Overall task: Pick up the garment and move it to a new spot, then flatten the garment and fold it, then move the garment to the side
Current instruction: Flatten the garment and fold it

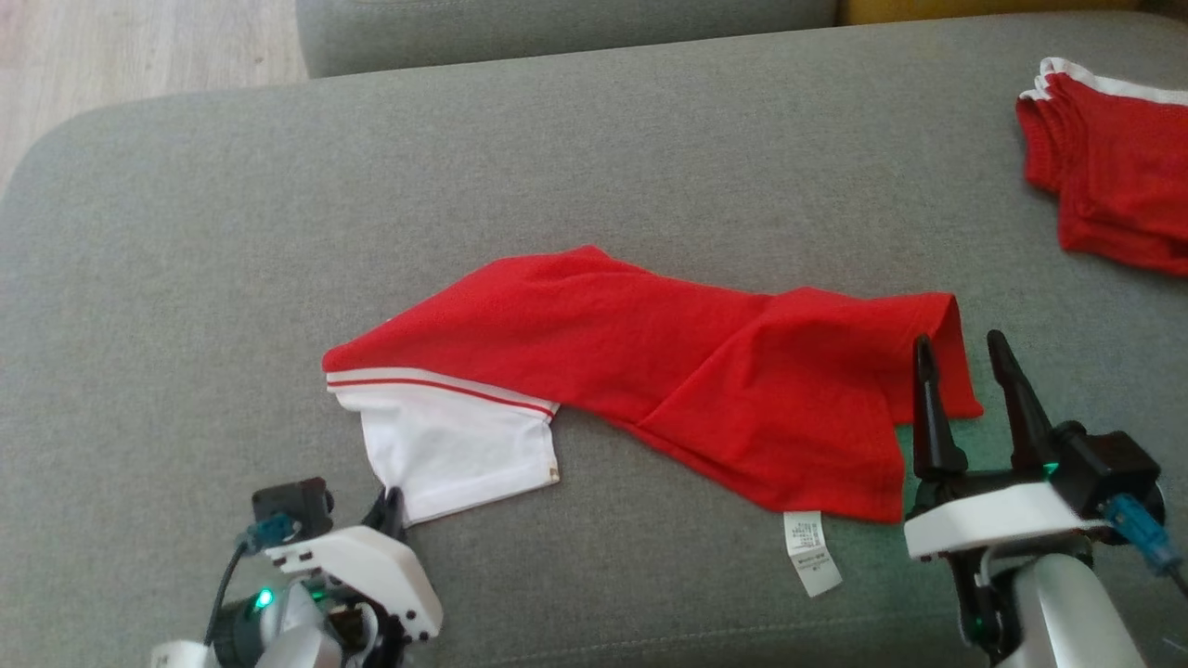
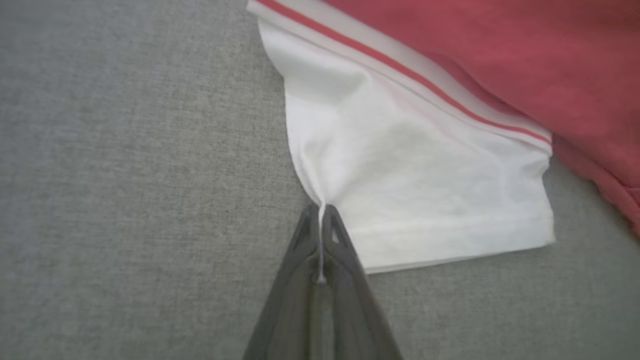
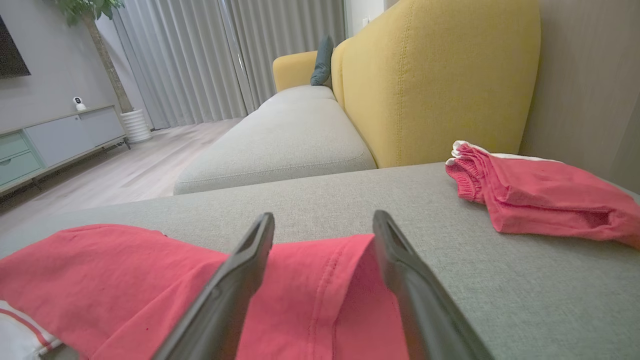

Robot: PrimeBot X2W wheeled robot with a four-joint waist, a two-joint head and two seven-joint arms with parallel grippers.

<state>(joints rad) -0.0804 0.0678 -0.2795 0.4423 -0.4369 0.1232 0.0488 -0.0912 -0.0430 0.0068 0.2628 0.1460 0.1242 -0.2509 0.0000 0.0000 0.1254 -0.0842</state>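
Observation:
The garment point(image 1: 650, 371) is a red shirt with a white sleeve point(image 1: 445, 445), lying rumpled across the grey cushion point(image 1: 278, 232). My left gripper point(image 1: 392, 506) sits at the sleeve's near-left corner, shut on a pinch of white cloth; the left wrist view shows the garment's sleeve point(image 2: 415, 170) drawn into the closed fingers point(image 2: 320, 220). My right gripper point(image 1: 965, 348) stands open at the garment's right end, its fingers raised over the red hem. In the right wrist view the garment's red fabric point(image 3: 320, 295) lies between and beneath the right gripper's point(image 3: 324, 220) spread fingers.
A second red garment point(image 1: 1114, 176) with white trim lies folded at the cushion's far right, also in the right wrist view as a red pile point(image 3: 540, 195). A white care label point(image 1: 812, 547) sticks out at the near hem. A yellow sofa back point(image 3: 440, 75) rises behind.

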